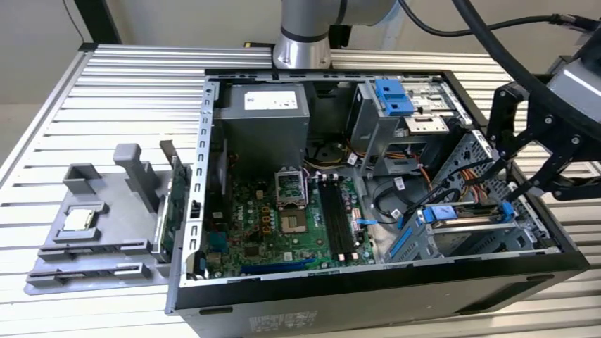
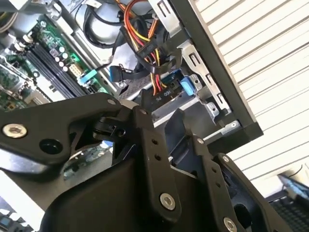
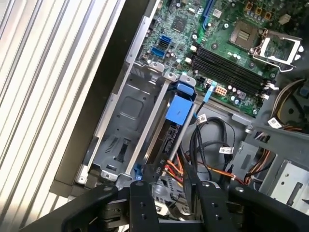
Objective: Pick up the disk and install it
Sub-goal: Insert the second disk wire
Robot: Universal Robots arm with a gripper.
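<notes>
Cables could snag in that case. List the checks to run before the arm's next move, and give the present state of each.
1. Gripper empty: ok, its fingers stand apart with nothing between them.
2. Gripper over the drive cage: ok.
3. Disk in the cage: ok, it lies there with its blue bracket showing.
4. Disk fully seated: cannot tell.
5. Cables clear of the disk: not ok, black and orange wires crowd its end below the gripper.
</notes>
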